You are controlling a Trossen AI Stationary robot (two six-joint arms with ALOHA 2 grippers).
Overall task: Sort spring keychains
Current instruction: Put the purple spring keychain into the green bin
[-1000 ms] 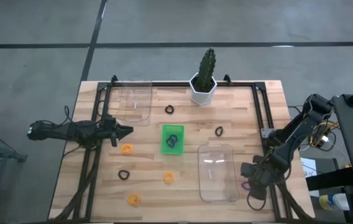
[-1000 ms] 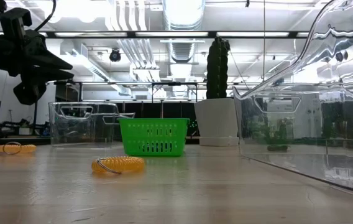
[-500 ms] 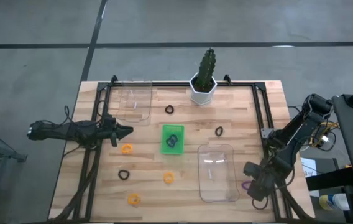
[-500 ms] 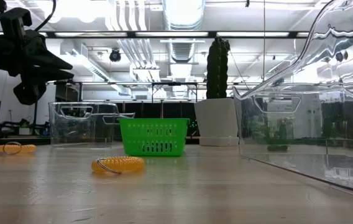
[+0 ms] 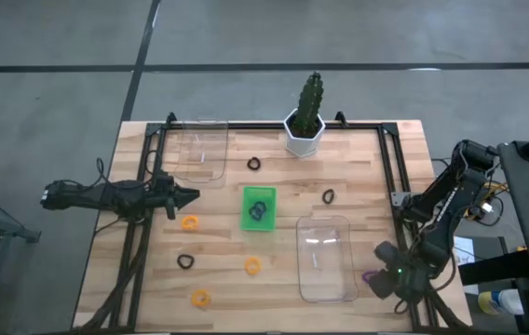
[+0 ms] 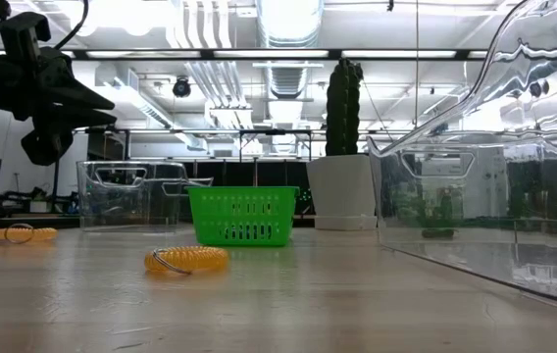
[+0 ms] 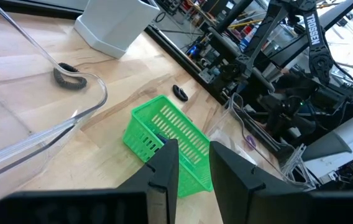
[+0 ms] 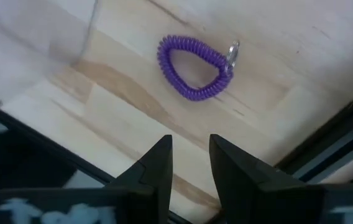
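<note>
Right gripper [image 8: 187, 163] hovers over the near right corner of the table [image 5: 218, 270], on the far side of the right-hand clear bin [image 5: 327, 258] from the green basket [image 5: 258, 207]. From my wrist feed its two fingers stand a little apart with only bare wood showing between them, so it has hold of nothing. Just ahead of the fingertips lies a purple keychain [image 8: 194, 66], flat on the wood with its metal ring on one side; from overhead I see that same purple loop [image 5: 369, 276] just beside the right bin's outer wall.

Taking the green basket as my marker: nearest the table's front edge, an orange keychain [image 5: 200, 299] lies well to the basket's near left. Another orange one [image 5: 252, 266] sits almost straight in front of the basket, and a black one [image 5: 185, 261] is further left at about the same depth. A third orange loop [image 5: 189, 222] lies left of the basket, close under the left gripper [image 5: 190, 196].

Left gripper hovers above the table, left of the basket, pointed toward it; its fingers are parted by a narrow gap and I see nothing between them.

Inside the basket I can make out a dark coil [image 5: 258, 211], colour hard to tell. Right of the basket, a black keychain [image 5: 328, 196] lies on open wood. Beyond the basket, another black one [image 5: 254, 164] rests between the left clear bin [image 5: 200, 152] and the white cactus pot [image 5: 304, 137].
</note>
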